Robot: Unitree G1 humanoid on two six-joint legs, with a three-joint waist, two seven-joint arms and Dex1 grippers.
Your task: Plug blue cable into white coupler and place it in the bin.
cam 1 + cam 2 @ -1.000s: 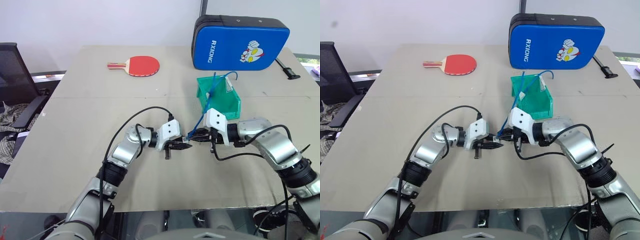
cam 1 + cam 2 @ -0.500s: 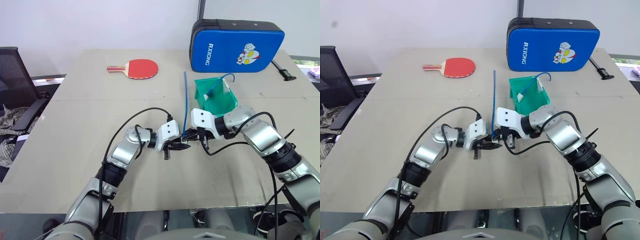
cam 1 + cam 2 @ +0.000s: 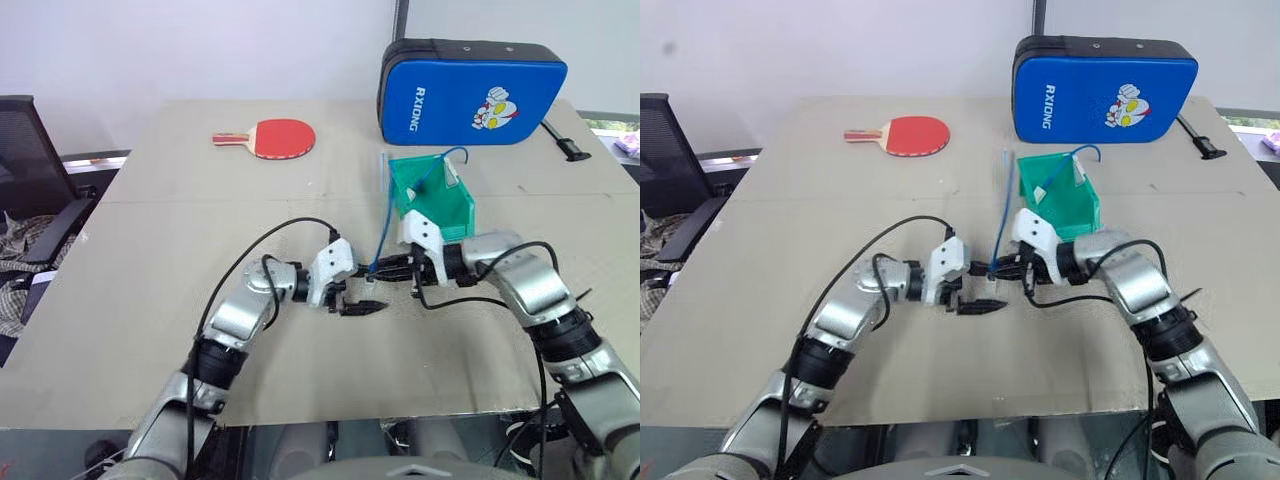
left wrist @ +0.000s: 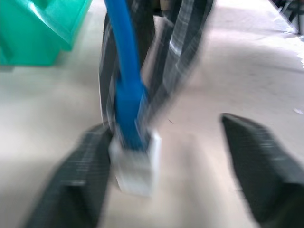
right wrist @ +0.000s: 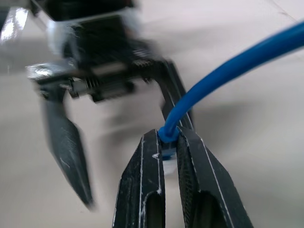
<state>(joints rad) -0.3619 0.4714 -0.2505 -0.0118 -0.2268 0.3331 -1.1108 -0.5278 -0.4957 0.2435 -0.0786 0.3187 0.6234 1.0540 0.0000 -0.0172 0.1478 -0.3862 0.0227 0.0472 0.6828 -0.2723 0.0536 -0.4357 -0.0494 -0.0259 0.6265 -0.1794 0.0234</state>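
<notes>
Head cameras look forward and down across the table (image 3: 150,200), catching both arms from some way back. Each wrist camera sits right behind its own fingers (very close in), and all views share the blue cable (image 4: 126,71) where the grippers meet.

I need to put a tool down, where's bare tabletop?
Free: the wide stretch left of the left hand, below the paddle, and the near strip along the table edge. Crowded: mid-right, where both hands, the cable, bin and blue case cluster.
</notes>
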